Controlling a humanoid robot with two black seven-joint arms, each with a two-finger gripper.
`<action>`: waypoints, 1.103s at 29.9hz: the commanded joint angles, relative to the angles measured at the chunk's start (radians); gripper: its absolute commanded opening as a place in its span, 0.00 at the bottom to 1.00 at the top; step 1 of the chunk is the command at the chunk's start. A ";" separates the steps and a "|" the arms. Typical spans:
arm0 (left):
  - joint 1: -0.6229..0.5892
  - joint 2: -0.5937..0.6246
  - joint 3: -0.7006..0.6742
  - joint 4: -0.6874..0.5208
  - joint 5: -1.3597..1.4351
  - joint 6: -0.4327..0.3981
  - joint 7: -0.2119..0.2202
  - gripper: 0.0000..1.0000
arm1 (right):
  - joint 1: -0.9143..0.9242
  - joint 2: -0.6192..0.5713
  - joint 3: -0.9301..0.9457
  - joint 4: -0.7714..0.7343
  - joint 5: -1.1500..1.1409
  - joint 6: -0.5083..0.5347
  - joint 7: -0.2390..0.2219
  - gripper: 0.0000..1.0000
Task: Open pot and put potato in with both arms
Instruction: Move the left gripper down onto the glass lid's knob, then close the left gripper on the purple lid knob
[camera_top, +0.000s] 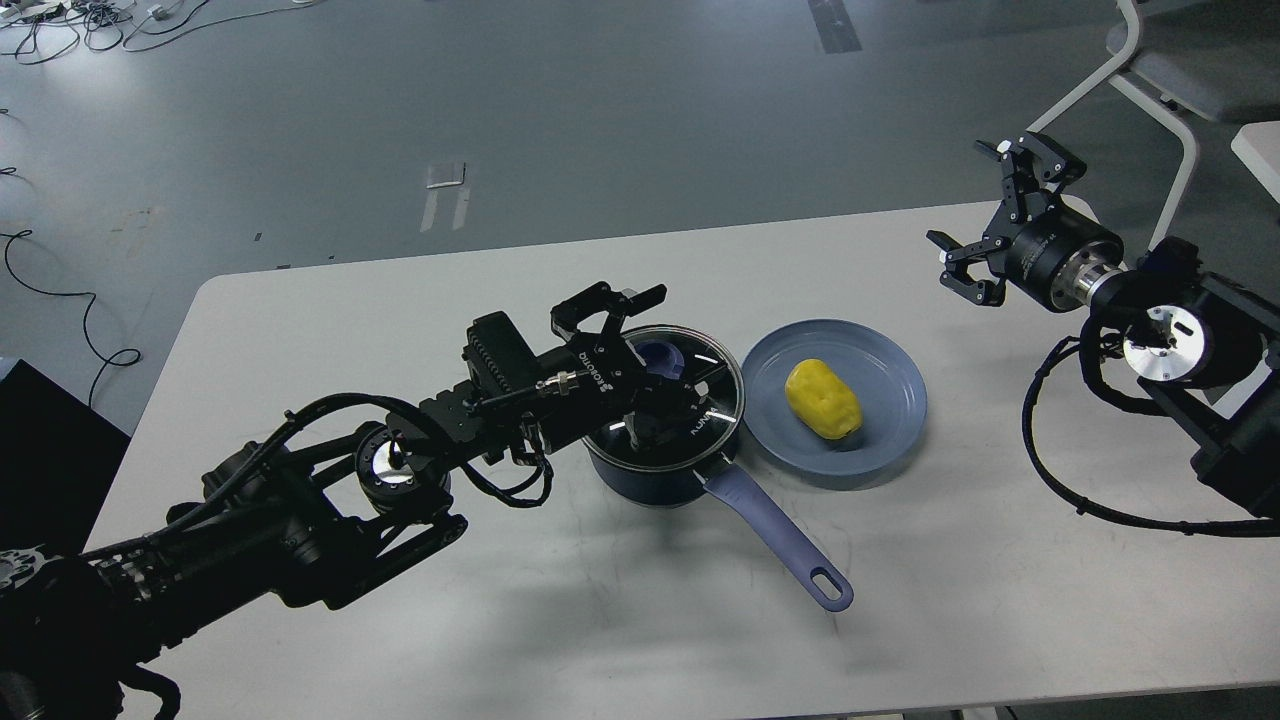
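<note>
The left gripper (640, 350) hangs directly over the pot (660, 470), its fingers spread and unclenched around the lavender knob (660, 356) of the glass lid (700, 400), which sits on the rim. One finger shows beyond the knob and the other seems to lie on the near side, but the gripper's body hides whether either pad touches it.

To lift well, I judge the fingers should sit level on both sides of the knob before they close, then rise straight up so the lid does not scrape or drag the pot sideways. The long handle (780, 540) runs out from beneath the gripper toward the near right and gives no hold against twisting.

Just to the right of that gripper, the potato (823, 399) lies on a blue plate (890, 420) that nearly touches the pot. Well to the right and farther back, the right gripper (985, 215) hovers above the table (300, 330) with its fingers wide apart, holding nothing. It likely needs to come down across the plate and take the potato by its narrow width.
</note>
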 joint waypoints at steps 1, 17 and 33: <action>0.007 0.001 0.002 0.005 0.000 0.000 -0.001 0.98 | 0.000 0.001 0.000 0.000 0.000 0.000 0.000 1.00; 0.039 0.002 0.002 0.013 -0.002 -0.041 -0.007 0.98 | -0.002 -0.001 -0.001 0.002 0.000 -0.020 0.000 1.00; 0.039 -0.002 0.002 0.039 -0.026 -0.071 -0.011 0.97 | -0.003 0.001 -0.003 -0.006 0.000 -0.020 0.001 1.00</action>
